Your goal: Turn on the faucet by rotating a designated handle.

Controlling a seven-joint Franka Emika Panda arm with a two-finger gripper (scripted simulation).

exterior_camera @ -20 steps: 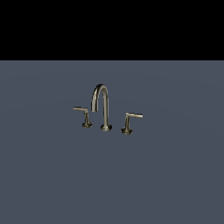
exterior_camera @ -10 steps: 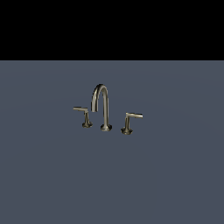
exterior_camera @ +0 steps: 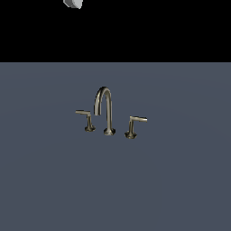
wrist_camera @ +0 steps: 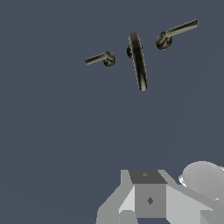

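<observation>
On the slate-grey floor, the dull brass-grey gooseneck faucet (exterior_camera: 104,110) stands untouched. My target, the short lever handle (exterior_camera: 85,119) pointing toward the exterior view's left, sits beside the spout. I'm high overhead for a clear approach; gripper (wrist_camera: 148,201) empty, jaw opening unreadable.

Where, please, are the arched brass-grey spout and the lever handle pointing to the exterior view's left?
arched brass-grey spout (exterior_camera: 108,113): exterior view, upright stem.
left-pointing lever handle (exterior_camera: 89,121): exterior view, post below lever.
</observation>
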